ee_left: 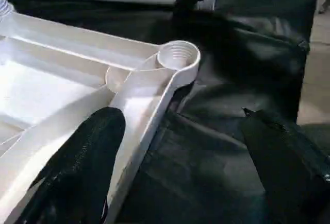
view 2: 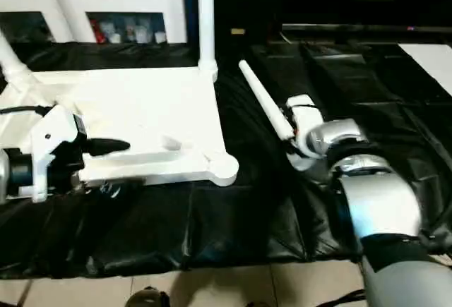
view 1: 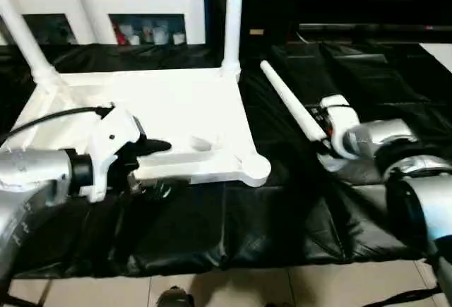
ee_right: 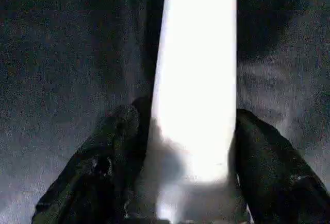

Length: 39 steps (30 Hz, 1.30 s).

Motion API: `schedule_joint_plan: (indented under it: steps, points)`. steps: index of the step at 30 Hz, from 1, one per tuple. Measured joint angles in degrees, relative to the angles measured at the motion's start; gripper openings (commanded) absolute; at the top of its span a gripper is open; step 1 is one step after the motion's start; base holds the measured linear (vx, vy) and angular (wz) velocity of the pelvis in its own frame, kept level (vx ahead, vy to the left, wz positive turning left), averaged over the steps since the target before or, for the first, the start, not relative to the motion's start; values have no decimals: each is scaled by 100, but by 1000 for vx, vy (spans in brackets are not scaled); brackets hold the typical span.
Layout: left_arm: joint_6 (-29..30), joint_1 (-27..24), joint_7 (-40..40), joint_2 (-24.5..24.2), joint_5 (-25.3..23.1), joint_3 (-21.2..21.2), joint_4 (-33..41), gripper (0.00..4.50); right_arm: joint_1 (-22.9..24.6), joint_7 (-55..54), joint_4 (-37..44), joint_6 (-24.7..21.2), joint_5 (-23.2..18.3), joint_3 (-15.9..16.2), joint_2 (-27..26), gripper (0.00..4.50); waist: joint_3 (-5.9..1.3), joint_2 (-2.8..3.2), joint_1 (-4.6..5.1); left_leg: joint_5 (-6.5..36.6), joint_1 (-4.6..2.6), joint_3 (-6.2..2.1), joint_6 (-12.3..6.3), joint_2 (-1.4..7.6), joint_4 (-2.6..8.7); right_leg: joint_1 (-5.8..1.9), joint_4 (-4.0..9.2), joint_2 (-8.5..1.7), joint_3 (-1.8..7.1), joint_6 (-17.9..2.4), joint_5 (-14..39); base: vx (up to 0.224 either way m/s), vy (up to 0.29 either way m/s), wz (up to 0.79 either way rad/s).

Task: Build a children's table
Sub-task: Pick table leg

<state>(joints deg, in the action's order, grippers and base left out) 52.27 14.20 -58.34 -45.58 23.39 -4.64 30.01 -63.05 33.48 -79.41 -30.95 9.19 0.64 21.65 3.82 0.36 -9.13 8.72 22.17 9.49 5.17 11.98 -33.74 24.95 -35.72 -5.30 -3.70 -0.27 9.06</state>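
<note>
Black cloth [view 1: 282, 229] covers the work surface, and on its left half the children's table [view 1: 176, 109] lies upside down with two legs [view 1: 233, 17] standing in its far corner sockets, while the near right socket [ee_left: 178, 55] is empty. One loose leg [view 1: 293, 109] lies on the cloth just beside the table's right edge, and the right gripper [ee_right: 180, 147] is closed around it. At the table's near edge the left gripper [ee_left: 180, 147] stands wide open, one finger over the rim and one off it; behind the cloth is a white cabinet [view 1: 141, 3] with small items behind its glass doors.
</note>
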Motion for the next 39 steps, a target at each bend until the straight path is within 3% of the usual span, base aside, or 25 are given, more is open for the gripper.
schedule_joint_plan:
  steps: [5,11,14,21,24,27,31,35,39]
  points:
    - [-25,254,-119,-31,26,361,-409,418,4,177,1,-114,56,80,57,228,-1,-4,-27,0,-7,-2,0,0,-6,2,-20,0,1,2,1,0,0,0]
    - [-383,708,365,487,-282,576,-1127,418,62,-347,1,-71,-212,-395,66,197,-1,-5,-44,0,-8,-2,0,-1,-18,-2,-30,-2,5,2,1,0,0,0]
    - [-773,933,836,956,-588,685,-1734,418,161,-807,7,180,-609,-918,57,192,-2,-6,-22,0,-8,-2,0,-2,-22,-4,-29,-3,5,2,0,0,0,0]
    - [-1127,1359,1654,1735,-769,729,-2499,444,310,-1311,15,897,-1274,-1674,23,191,-4,-1,90,0,4,-2,0,-1,-34,1,-35,-4,1,-2,-6,0,0,0]
    - [-1189,1634,2194,2374,-818,626,-2994,450,487,-1027,314,1724,-1861,-2300,-131,191,-1,22,110,-1,12,-1,-1,0,-44,4,-35,-4,2,-26,-22,0,0,0]
    - [-1264,1885,2582,2818,-789,540,-3376,450,607,-492,813,2043,-2453,-2717,-417,191,-1,37,172,-1,14,-2,-2,3,-50,5,-34,-2,-2,-30,-24,0,0,0]
    - [-1334,2115,2622,3062,-495,232,-3611,450,1408,613,2169,1789,-2984,-2705,-733,191,-4,45,176,-2,22,-2,-5,10,-52,4,-23,2,-9,-25,-17,0,0,0]
    - [-1094,2312,2612,3519,80,-76,-3647,450,2766,1526,4601,546,-4073,-2254,-1129,190,-4,49,83,1,38,1,-15,14,-60,7,-10,0,-12,-25,-18,0,0,0]
    - [-771,2471,2612,3805,517,-261,-3656,450,3289,2027,6013,-240,-4798,-1800,-1086,189,-4,45,59,2,25,4,-12,14,-66,-7,-7,-3,-11,-22,-18,0,0,0]
